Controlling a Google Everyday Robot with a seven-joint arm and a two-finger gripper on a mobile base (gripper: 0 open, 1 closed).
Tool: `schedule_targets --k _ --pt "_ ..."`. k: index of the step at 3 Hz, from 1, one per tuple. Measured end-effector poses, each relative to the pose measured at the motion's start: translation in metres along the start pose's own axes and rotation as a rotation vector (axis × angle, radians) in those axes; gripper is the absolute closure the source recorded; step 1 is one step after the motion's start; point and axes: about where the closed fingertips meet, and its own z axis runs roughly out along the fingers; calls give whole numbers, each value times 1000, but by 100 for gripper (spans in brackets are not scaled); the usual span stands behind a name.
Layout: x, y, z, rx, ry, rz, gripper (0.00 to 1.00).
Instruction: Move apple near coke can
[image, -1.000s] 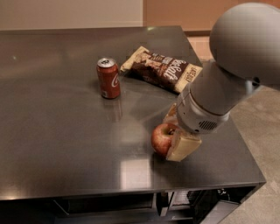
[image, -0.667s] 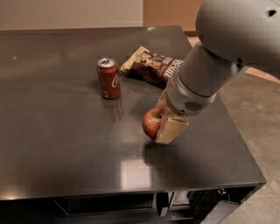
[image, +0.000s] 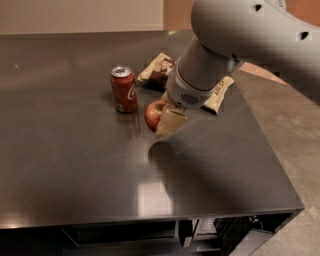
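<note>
My gripper (image: 162, 120) hangs over the middle of the dark, glossy table (image: 75, 165), pointing down from the end of my thick grey arm (image: 225, 45), which comes in from 2 o'clock. My jaws are closed on the round red apple with yellowish patches (image: 153, 113). One cream-coloured finger (image: 171, 121) lies flat against the side of the apple that faces 4 o'clock. The other finger is hidden behind the fruit, so I cannot see how it sits.

The apple seems to be held a little clear of the table top. A dark rounded shadow (image: 161, 151) lies on the surface toward 6 o'clock from it, apart from the fruit itself.

The small red coke can with white script and a silver top (image: 123, 89) stands upright on the table. Taken from the can, the apple is at about 4 o'clock, near it but not touching, with a narrow strip of table between them.

The brown-and-cream snack bag (image: 159, 70) lies flat at about 2 o'clock from the can. My wrist covers its middle, and its far end shows again on the other side of my arm. Grey speckled floor (image: 300, 150) runs past the table's edge at 3 o'clock.
</note>
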Motion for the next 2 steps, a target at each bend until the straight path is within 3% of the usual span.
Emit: schedule_targets --k 1,2 --pt "-12 -25 11 37 2 5 100" --pt "-20 -40 24 34 5 17 100"
